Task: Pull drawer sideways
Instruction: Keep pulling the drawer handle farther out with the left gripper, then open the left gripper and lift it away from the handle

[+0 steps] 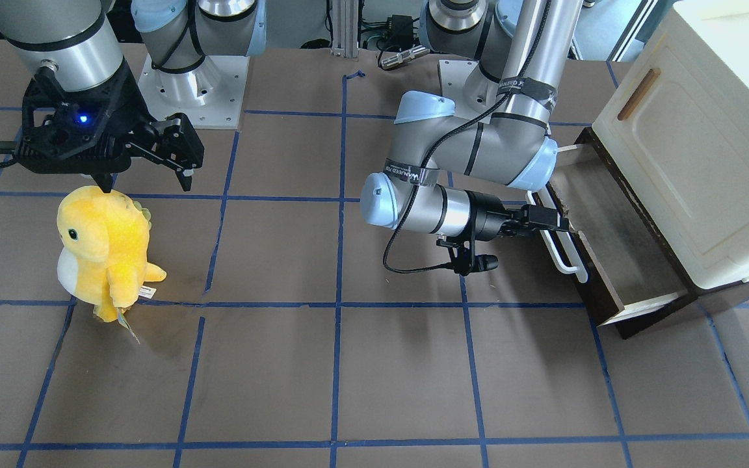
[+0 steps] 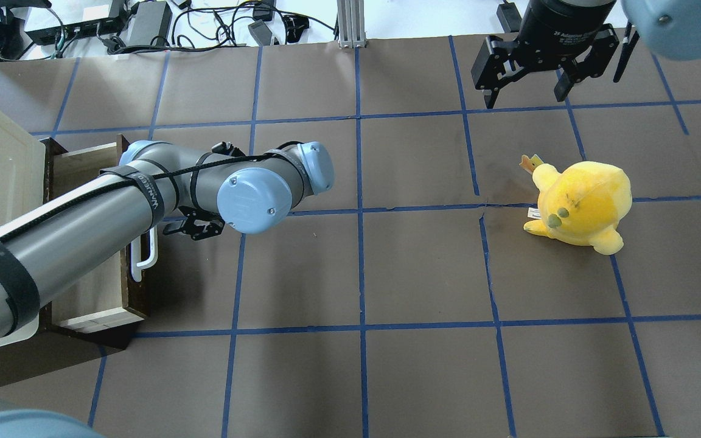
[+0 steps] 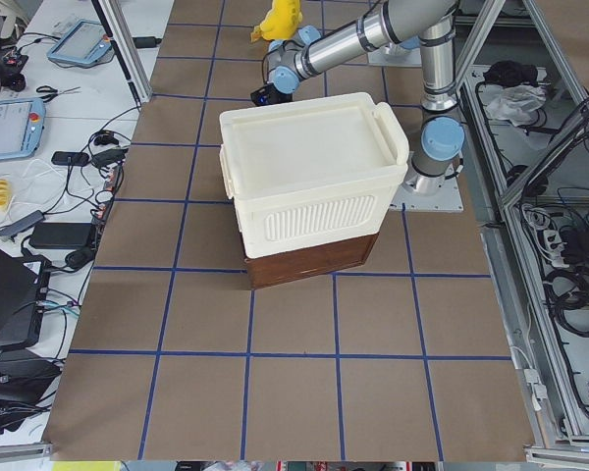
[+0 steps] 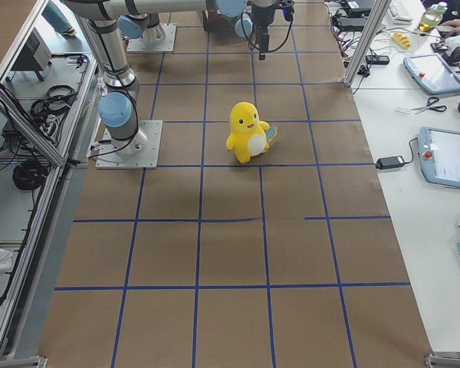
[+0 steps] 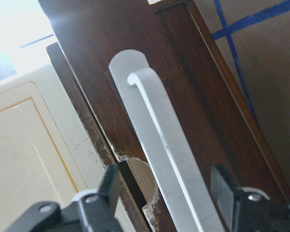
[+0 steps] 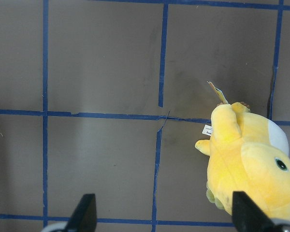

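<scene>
The drawer [image 1: 608, 260] stands pulled out from under a cream cabinet [image 1: 693, 143], its worn grey-brown inside showing. Its dark brown front [image 5: 193, 72] carries a long white bar handle [image 1: 563, 253]. My left gripper [image 1: 553, 221] is at the handle's far end. In the left wrist view the gripper [image 5: 166, 186] is open, with one finger on each side of the handle [image 5: 159, 130] and a gap at both sides. My right gripper [image 1: 147, 175] is open and empty, above the table beside a yellow plush toy [image 1: 105, 247]. The drawer also shows in the overhead view [image 2: 92, 292].
The yellow plush toy [image 2: 582, 204] stands upright on the brown table with blue tape lines, just below my right gripper [image 2: 527, 97]. The cabinet door with a small wooden handle [image 1: 638, 94] faces the table. Cables and boxes [image 2: 143, 21] lie along the far edge.
</scene>
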Controlling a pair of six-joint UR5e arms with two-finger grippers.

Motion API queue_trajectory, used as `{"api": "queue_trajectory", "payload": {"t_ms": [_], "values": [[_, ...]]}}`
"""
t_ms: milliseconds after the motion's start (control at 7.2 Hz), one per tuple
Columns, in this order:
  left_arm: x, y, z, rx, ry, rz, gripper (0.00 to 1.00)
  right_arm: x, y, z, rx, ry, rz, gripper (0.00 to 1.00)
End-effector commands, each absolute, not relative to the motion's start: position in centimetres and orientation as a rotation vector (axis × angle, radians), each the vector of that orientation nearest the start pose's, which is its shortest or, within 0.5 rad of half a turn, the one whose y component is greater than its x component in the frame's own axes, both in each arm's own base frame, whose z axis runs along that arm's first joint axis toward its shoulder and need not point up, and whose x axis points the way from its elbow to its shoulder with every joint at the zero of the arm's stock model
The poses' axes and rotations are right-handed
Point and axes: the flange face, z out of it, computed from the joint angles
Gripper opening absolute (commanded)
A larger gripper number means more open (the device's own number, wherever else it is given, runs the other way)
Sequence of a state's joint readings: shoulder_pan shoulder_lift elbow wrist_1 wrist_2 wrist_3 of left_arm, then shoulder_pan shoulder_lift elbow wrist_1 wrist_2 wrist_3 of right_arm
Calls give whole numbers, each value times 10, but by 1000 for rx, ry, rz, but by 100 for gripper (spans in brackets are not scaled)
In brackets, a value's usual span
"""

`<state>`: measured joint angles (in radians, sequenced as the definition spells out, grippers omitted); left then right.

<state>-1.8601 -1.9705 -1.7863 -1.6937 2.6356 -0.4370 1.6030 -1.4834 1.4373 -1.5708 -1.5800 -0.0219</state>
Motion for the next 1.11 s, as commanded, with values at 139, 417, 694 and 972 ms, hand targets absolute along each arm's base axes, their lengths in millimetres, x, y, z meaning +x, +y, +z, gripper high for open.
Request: {"api": "queue_trajectory", "payload": {"t_ms": [139,417,694,972], "values": [[-239,-495,322,353,2298,313,100,149,-529,509,-84,3149,-73,100],[-250,-479,398,301,2583,264,100,149,-529,509,-87,3149,-73,100],[-246,-455,442,228,2803,225,100,149,-529,509,-84,3149,-73,100],[-235,-445,473,160,2995,196,100,149,-529,509,-84,3149,-73,100]]}}
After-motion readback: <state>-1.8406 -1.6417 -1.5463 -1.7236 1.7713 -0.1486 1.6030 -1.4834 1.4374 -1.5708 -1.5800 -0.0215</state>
